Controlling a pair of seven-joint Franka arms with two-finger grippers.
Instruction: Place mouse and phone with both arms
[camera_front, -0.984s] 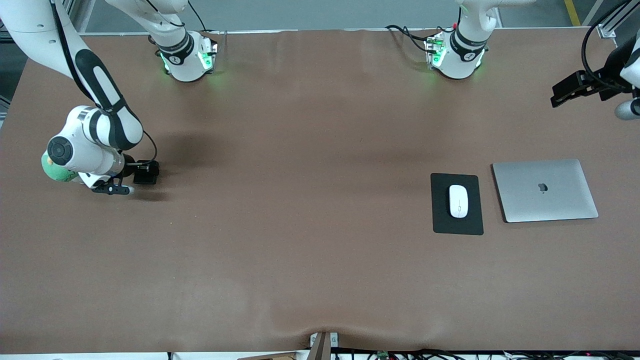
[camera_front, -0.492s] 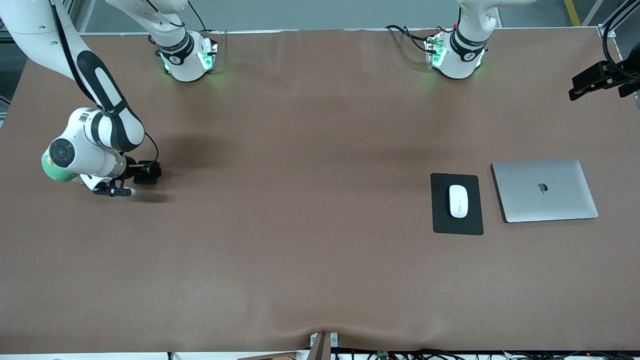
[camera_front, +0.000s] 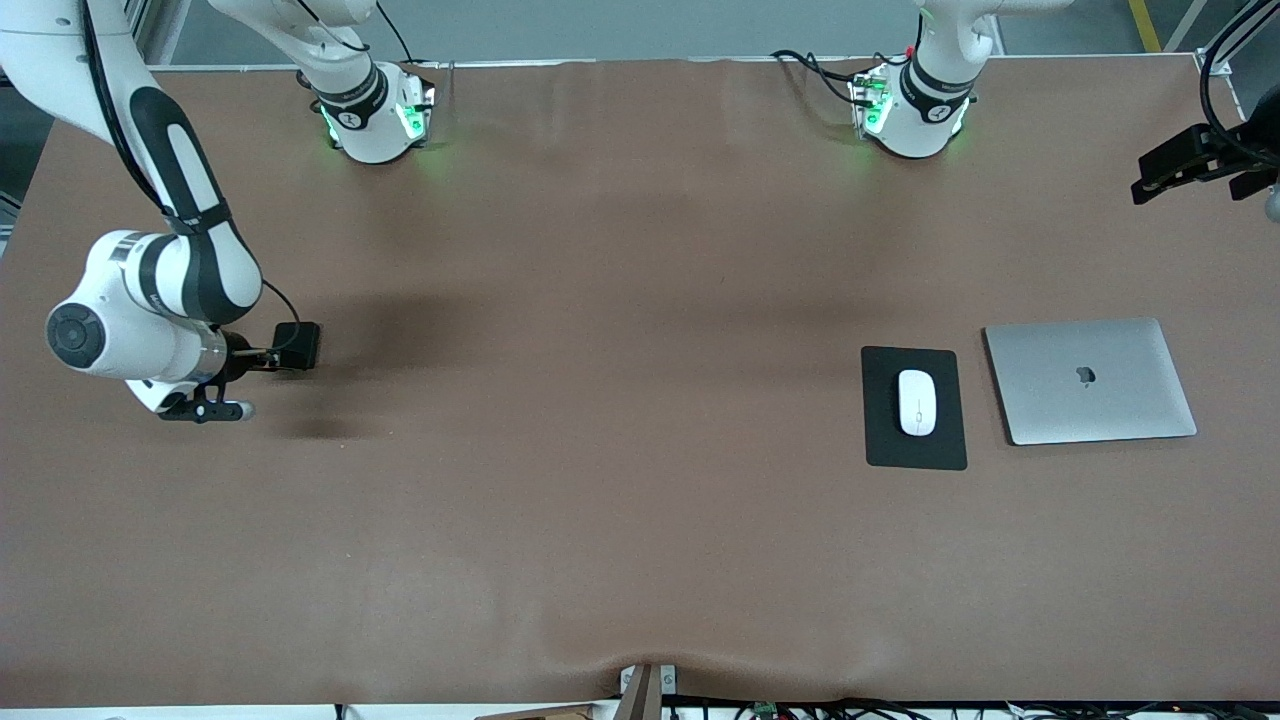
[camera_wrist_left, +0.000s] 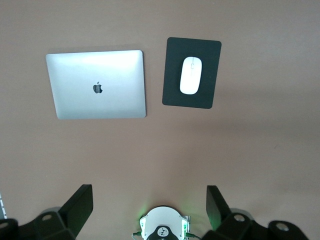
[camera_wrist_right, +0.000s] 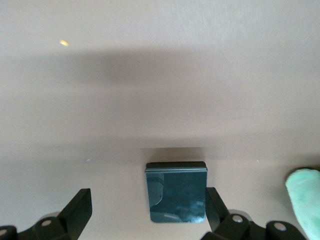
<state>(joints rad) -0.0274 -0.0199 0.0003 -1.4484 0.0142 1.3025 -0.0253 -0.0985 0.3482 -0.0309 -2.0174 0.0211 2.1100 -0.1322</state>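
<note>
The white mouse lies on a black mouse pad toward the left arm's end of the table. It also shows in the left wrist view. The black phone lies flat on the table toward the right arm's end. My right gripper is open and low beside it. In the right wrist view the phone lies between the gripper's spread fingertips, close to one finger, not gripped. My left gripper hangs high over the table's end, open and empty.
A closed silver laptop lies beside the mouse pad, toward the left arm's end; it also shows in the left wrist view. A green soft thing lies near the phone. The arm bases stand along the table's edge farthest from the camera.
My right arm has drawn back from the phone toward its end of the table, now covering the green thing. The phone stayed put. My left gripper moved outward toward the table's end.
</note>
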